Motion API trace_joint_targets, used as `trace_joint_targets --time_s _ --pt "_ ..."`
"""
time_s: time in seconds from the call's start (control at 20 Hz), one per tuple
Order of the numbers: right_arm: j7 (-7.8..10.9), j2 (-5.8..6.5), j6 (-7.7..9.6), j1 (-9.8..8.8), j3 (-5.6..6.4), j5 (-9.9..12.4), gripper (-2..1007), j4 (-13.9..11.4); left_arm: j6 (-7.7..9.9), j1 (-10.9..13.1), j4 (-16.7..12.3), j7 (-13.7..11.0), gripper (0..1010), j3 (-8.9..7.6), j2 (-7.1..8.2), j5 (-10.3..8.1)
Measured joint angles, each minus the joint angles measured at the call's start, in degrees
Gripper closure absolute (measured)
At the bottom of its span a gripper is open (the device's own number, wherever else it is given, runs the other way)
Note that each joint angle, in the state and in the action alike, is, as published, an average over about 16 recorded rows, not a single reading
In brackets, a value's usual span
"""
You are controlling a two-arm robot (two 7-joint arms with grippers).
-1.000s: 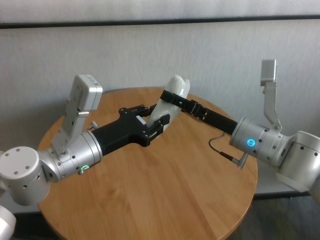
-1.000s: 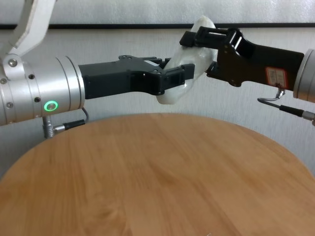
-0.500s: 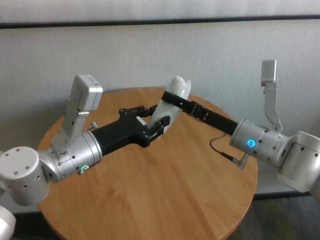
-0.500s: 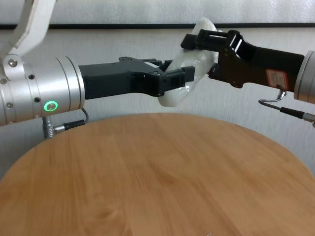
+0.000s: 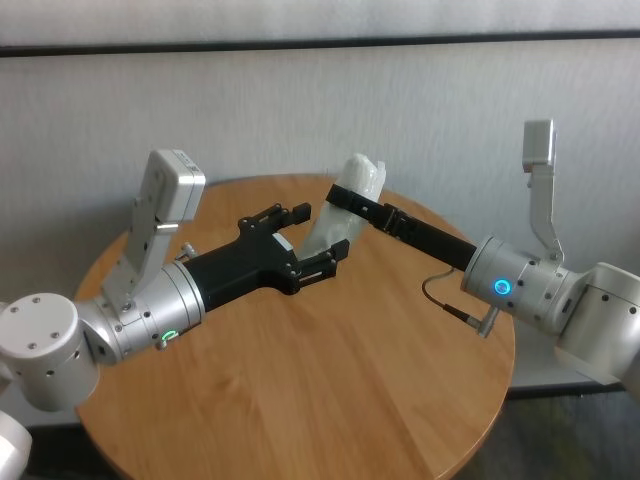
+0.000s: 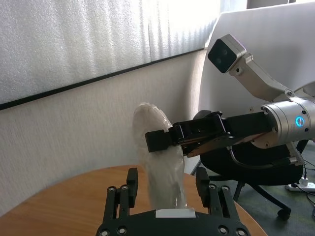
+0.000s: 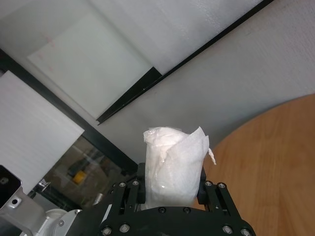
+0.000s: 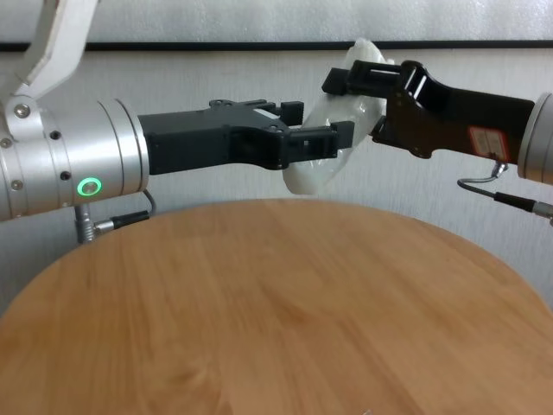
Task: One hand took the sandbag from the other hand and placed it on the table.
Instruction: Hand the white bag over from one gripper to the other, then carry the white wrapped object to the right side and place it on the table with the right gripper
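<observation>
The white crinkled sandbag (image 5: 353, 186) hangs in the air above the far side of the round wood table (image 5: 330, 390). My right gripper (image 5: 345, 200), with the blue ring, is shut on the bag's upper part, as the right wrist view shows (image 7: 173, 162). My left gripper (image 5: 315, 238), with the green ring, is open, its fingers spread on either side of the bag's lower part without pressing it. The left wrist view shows the sandbag (image 6: 158, 162) standing between the parted fingers (image 6: 131, 183). The chest view shows the sandbag (image 8: 313, 175) well above the table (image 8: 276, 303).
A grey wall stands close behind the table. An office chair (image 6: 256, 172) stands beyond the table's right side. Each wrist carries a raised camera bracket (image 5: 165, 200).
My left gripper has opened and let go of the sandbag's lower part. My right gripper keeps hold and has shifted the bag slightly to the right.
</observation>
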Motion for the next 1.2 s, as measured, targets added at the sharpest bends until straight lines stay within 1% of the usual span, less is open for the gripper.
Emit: trace_joint_targets --time_s 0.2,0.35,0.5,0.7,0.85,1.0,1.1,1.2 --pt "-0.9 0.36 -1.11 0.28 -0.54 -0.42 464 0.04 -0.71 0.22 -0.07 0.52 151 -0.14 0.08 -0.39" --pt "-1.69 0.66 -2.03 0.45 -0.88 -0.76 464 0.12 -1.13 0.53 -0.26 1.7 87 -0.23 0.13 -0.38" --pt "-2.54 0.97 -3.02 0.61 -1.14 -1.12 464 0.2 -1.32 0.98 -0.55 3.36 43 -0.41 0.05 -0.15" --pt "-3.56 1.44 -4.45 0.7 -1.26 -1.68 464 0.37 -1.14 1.67 -1.01 5.68 13 -0.75 -0.25 0.39" --pt "-4.17 1.79 -5.31 0.65 -1.15 -1.98 464 0.58 -0.58 2.16 -1.42 7.33 10 -0.92 -0.53 1.05" --pt "-4.62 2.16 -5.98 0.48 -0.91 -2.22 464 0.76 0.35 2.69 -1.86 9.18 10 -1.18 -0.91 1.79" --pt "-4.83 2.42 -6.37 0.3 -0.68 -2.39 464 0.84 1.24 3.03 -2.15 10.46 10 -1.42 -1.22 2.24" --pt "-4.99 2.68 -6.7 0.07 -0.42 -2.58 464 0.89 2.52 3.35 -2.49 12.04 10 -1.7 -1.55 2.87"
